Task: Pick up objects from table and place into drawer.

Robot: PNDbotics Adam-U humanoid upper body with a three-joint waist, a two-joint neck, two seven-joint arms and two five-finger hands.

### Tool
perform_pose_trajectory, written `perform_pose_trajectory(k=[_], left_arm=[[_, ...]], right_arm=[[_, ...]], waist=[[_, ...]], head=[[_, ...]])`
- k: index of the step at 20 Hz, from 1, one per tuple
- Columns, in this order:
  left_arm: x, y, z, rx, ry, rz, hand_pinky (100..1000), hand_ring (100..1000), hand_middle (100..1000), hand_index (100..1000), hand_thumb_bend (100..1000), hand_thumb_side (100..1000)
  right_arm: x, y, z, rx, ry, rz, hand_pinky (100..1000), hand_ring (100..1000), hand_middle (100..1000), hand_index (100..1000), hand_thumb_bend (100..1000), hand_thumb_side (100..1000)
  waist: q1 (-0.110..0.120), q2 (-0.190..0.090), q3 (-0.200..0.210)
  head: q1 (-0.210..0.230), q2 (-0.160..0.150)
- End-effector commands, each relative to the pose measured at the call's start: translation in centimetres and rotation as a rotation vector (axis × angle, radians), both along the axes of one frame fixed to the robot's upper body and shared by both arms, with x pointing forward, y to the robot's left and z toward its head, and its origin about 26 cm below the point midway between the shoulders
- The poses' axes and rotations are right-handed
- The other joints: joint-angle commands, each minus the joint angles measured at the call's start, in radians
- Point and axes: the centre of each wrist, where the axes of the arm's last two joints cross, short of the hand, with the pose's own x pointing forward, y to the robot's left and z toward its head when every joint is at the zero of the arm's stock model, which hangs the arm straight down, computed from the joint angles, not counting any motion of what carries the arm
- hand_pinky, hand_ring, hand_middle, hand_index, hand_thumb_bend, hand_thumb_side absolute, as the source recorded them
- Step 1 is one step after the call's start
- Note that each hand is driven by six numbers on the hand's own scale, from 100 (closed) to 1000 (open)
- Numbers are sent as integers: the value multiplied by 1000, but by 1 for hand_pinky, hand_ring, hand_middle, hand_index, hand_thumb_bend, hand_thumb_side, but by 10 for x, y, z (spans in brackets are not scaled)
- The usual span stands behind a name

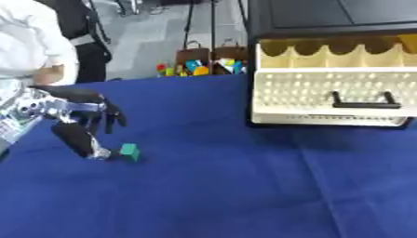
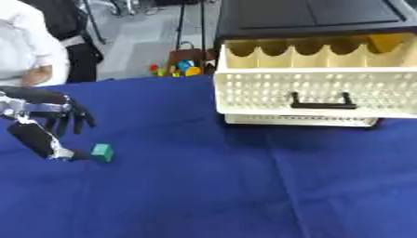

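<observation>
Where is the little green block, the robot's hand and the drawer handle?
green block [image 1: 129,152]: left eye view, its front face.
left hand [image 1: 81,114]: left eye view, the dark palm.
drawer handle [image 2: 323,103]: right eye view, the black bar.

The left hand [image 1: 81,123] is black-fingered, with silver joints and a silver wrist.

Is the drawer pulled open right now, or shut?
Open. The cream drawer juts out of the black cabinet toward the camera, and its scalloped compartments show from above.
</observation>
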Motion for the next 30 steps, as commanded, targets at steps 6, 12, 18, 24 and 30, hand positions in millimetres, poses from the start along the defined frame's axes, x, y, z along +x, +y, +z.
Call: perform_pose_trajectory(k=[6, 12, 18, 24, 30], left_arm=[[10, 4, 3, 21, -2, 27, 478, 530, 609, 853, 368, 452], [17, 6, -4, 27, 14, 41, 481, 533, 613, 861, 360, 445], [23, 11, -10, 54, 25, 49, 492, 539, 615, 869, 350, 435], [26, 14, -13, 66, 29, 54, 495, 539, 604, 873, 332, 441], [28, 14, -13, 68, 25, 60, 495, 533, 592, 881, 305, 448]], right_arm=[[-3, 3, 12, -4, -48, 2, 365, 496, 453, 750, 148, 748], [-3, 4, 12, 1, -51, 0, 364, 495, 451, 750, 147, 744], [-3, 3, 12, 3, -53, 0, 362, 493, 450, 750, 147, 742], [-3, 3, 12, 6, -55, 2, 358, 491, 447, 747, 144, 736], [-3, 2, 11, 10, -55, 2, 356, 489, 444, 747, 143, 735]], waist=[[-3, -9, -5], [-3, -4, -7], [-3, 1, -9], [-1, 5, -11], [0, 9, -12]], head=[[6, -15], [8, -21], [12, -24], [14, -26], [13, -31]])
